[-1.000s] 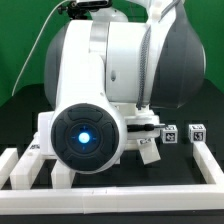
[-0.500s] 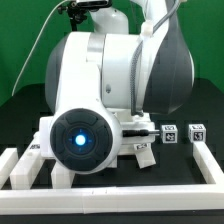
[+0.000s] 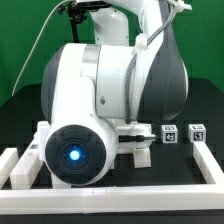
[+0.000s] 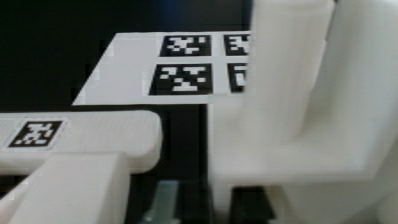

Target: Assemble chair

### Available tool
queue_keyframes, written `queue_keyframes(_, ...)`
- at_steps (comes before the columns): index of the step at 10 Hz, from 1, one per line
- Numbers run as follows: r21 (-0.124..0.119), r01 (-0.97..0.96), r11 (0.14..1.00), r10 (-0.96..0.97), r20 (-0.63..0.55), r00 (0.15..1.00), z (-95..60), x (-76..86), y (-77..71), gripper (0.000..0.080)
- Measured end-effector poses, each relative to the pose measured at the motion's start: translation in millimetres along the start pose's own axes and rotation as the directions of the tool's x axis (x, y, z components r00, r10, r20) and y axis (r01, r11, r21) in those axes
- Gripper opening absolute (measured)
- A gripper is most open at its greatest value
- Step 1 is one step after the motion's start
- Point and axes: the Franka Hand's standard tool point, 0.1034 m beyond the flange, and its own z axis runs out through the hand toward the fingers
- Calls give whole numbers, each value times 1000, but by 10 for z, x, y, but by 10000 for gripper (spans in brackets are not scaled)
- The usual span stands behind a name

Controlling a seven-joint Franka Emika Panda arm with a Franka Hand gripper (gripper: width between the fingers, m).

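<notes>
Stay still and open the gripper here, by the tagged white bar [image 4: 80,135] and the tall white chair part [image 4: 302,100] close beside it. The gap looks tight. The gripper shows in neither view, so you cannot tell whether it is wide or narrow. The marker board [image 4: 178,60] lies just beyond. Two small tagged cubes [image 3: 168,135] sit apart at the exterior view's right, behind the white rail [image 3: 120,188], and the robot arm [image 3: 110,90] hides the rest.

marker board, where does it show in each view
exterior view: not visible; the robot arm fills the middle of the picture.
wrist view: the marker board lies flat beyond the tagged white bar, four tags partly showing.
shared landmark: the black table, dark beside the board in the wrist view.
</notes>
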Motion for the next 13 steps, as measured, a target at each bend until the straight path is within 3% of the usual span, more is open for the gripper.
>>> queue_keyframes(1,0,0,1000,0,1,1000,4,3,1,126)
queue_keyframes(2,0,0,1000,0,1,1000,5,4,2,310)
queue_keyframes(3,0,0,1000,0,1,1000,7,5,2,310)
queue_keyframes(4,0,0,1000,0,2,1000,8,6,2,493)
queue_keyframes(5,0,0,1000,0,2,1000,9,7,3,597)
queue_keyframes(8,0,0,1000,0,2,1000,11,8,3,647)
queue_keyframes(13,2,3,1000,-3,-4,1000,-13,8,9,649)
